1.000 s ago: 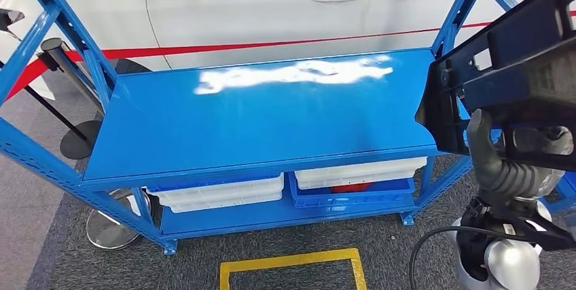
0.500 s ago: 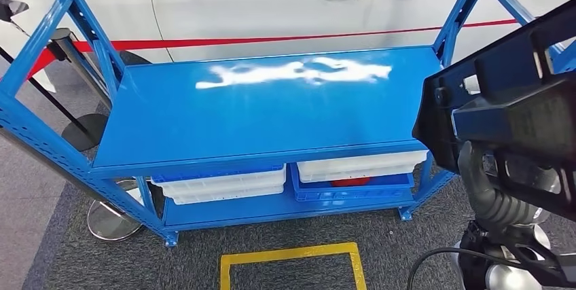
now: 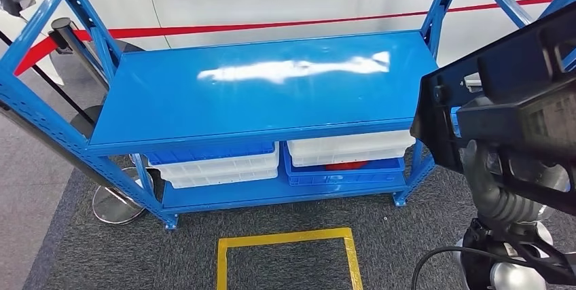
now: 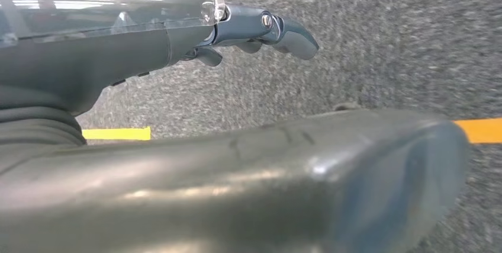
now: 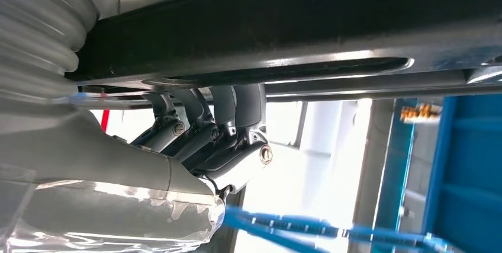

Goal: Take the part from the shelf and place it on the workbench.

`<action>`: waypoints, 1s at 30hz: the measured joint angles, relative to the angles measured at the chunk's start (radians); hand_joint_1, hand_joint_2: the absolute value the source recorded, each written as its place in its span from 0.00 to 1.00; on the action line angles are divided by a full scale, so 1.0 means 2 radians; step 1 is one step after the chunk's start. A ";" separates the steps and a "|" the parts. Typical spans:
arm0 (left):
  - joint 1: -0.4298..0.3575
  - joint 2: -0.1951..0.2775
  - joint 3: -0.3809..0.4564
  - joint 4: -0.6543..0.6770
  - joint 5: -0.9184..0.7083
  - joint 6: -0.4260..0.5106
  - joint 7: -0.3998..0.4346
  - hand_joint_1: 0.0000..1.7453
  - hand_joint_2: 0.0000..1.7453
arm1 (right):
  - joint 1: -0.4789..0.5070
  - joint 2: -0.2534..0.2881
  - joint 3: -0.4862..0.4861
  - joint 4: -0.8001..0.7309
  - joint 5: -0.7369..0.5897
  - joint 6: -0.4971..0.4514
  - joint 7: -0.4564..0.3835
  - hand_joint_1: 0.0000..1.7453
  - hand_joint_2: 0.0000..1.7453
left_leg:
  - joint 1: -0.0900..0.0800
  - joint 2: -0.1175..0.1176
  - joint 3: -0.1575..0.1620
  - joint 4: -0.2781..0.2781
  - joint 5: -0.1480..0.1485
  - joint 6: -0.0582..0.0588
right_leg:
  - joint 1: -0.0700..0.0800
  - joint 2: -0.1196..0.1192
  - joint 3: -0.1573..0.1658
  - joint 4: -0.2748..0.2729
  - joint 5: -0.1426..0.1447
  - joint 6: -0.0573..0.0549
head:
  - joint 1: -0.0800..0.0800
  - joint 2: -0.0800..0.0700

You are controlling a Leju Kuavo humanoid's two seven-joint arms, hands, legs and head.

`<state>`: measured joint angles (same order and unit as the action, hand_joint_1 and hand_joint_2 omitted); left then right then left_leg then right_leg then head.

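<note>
Head view: right hand [image 3: 490,171] raised, gripping the black part [image 3: 509,93] from below — left hand [image 4: 177,39] empty, fingers loosely extended

Right hand [image 5: 201,140]: dark grey fingers [image 5: 248,108], lighter grey knuckle housings, one round brass-toned screw at a pivot.
Right wrist: pale grey ribbed cover [image 3: 499,198], clear crinkled plastic wrap behind the hand.
Right arm base: polished silver dome [image 3: 509,273], black brackets above, black cable [image 3: 435,259] looping beside.
Left hand [image 4: 177,45]: thick glossy grey thumb [image 4: 266,182] with faint scuffs, blue-grey fingers [image 4: 290,31], small silver screw, clear plastic wrap, ribbed grey cover.
</note>
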<state>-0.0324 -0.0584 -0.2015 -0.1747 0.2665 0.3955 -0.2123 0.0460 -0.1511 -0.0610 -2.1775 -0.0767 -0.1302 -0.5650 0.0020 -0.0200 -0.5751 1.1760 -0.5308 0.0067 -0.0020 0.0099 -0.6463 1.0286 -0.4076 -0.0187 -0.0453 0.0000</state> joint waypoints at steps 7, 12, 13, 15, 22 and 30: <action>-0.003 0.000 0.000 0.000 -0.002 0.029 0.025 0.00 0.00 | 0.008 -0.018 -0.005 -0.001 -0.044 0.001 -0.016 1.00 1.00 | -0.004 0.003 0.055 -0.107 0.017 0.016 | -0.001 0.011 -0.015 0.002 0.011 0.017 | 0.000 0.000; -0.001 0.000 0.001 0.000 0.006 0.033 0.027 0.00 0.00 | 0.050 -0.024 -0.036 -0.002 -0.069 0.013 -0.038 1.00 1.00 | -0.002 0.030 0.024 -0.108 0.043 0.017 | -0.010 0.000 -0.042 0.130 -0.072 0.034 | 0.000 0.000; -0.001 0.000 0.002 0.000 0.008 0.033 0.027 0.00 0.00 | 0.058 -0.024 -0.044 -0.002 -0.071 0.018 -0.042 1.00 1.00 | -0.001 0.036 0.017 -0.104 0.046 0.016 | -0.013 -0.002 -0.035 0.134 -0.062 0.038 | 0.000 0.000; -0.001 0.001 0.004 0.000 0.014 0.034 0.027 0.00 0.00 | 0.070 -0.024 -0.057 -0.001 -0.075 0.029 -0.047 1.00 1.00 | 0.001 0.047 0.003 -0.094 0.049 0.011 | -0.021 -0.016 0.009 0.092 -0.038 0.047 | 0.000 0.000; 0.001 0.007 0.021 0.000 0.033 0.035 0.018 0.00 0.00 | 0.083 -0.014 -0.071 0.001 -0.064 0.047 -0.046 1.00 1.00 | 0.004 0.060 -0.018 -0.062 0.040 -0.015 | -0.016 -0.028 0.055 0.001 -0.045 0.017 | 0.000 0.000; 0.004 0.011 0.033 0.000 0.039 0.032 0.020 0.00 0.00 | 0.086 0.012 -0.085 0.004 -0.050 0.047 -0.036 1.00 1.00 | 0.001 0.004 0.007 0.012 -0.018 -0.005 | -0.008 0.020 -0.002 0.002 0.003 0.006 | 0.000 0.000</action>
<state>-0.0234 -0.0371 -0.1365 -0.1743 0.3441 0.4596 -0.1717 0.2172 -0.1262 -0.2310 -2.1687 -0.1762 -0.0362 -0.6374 0.0043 -0.0118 -0.5605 1.1997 -0.5672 -0.0027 -0.0170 0.0493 -0.6505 1.0319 -0.4026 -0.0067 -0.0458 0.0000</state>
